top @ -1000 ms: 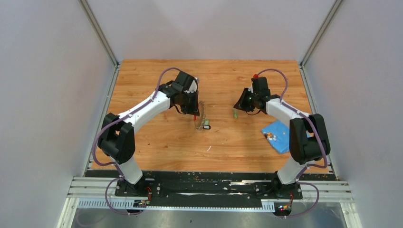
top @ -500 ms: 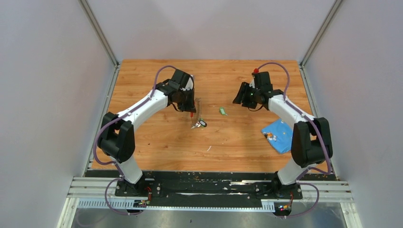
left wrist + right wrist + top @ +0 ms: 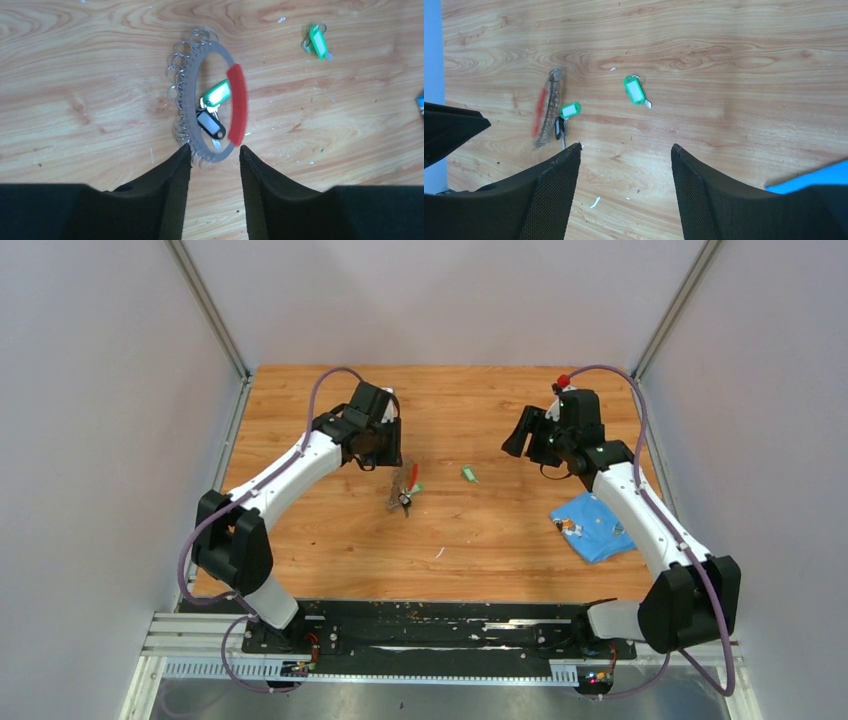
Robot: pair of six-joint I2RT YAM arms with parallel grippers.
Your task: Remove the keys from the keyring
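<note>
We see the left gripper (image 3: 214, 150) open, gripping nothing. The keyring (image 3: 190, 95) is near the worktop's (image 3: 300, 530) middle, its near end just between the fingertips and its red sleeve (image 3: 238, 107) blurred; we cannot tell if it lies flat. A green-tagged key (image 3: 216, 93) and a dark-tagged key (image 3: 210, 125) sit inside its loop. The right gripper (image 3: 625, 147) is wide open and empty. A loose green key (image 3: 635, 90) lies apart from the ring, on its right-edge side. A blue cloth (image 3: 592, 525) lies by the right edge.
</note>
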